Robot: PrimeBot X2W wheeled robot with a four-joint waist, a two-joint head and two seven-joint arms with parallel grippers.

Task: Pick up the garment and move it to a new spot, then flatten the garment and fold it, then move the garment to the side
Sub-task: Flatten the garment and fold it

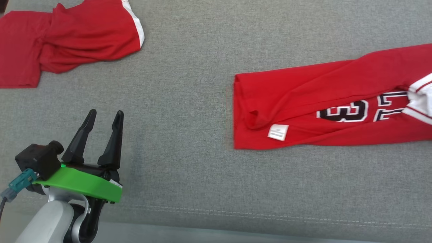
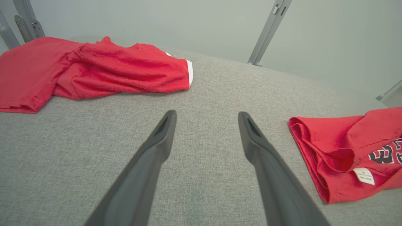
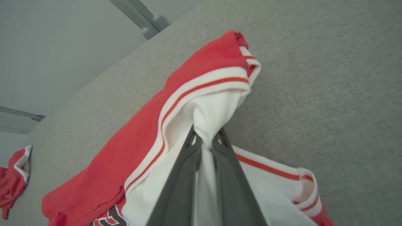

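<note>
On the padded surface (image 1: pixel 189 101), the jersey (image 1: pixel 303 111) lies at my right, a second garment (image 1: pixel 67 40) farther back at my left. My left gripper (image 1: pixel 105 113) hovers near-left; my right gripper (image 3: pixel 207 134) pinches the jersey.

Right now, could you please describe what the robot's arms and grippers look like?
The left gripper has two long, black, tapering fingers above a bright green plate. Beside it sits a black camera block with a teal connector and a grey cable; the forearm is pale grey. The right gripper has the same dark fingers, slotted near the tips.
</note>
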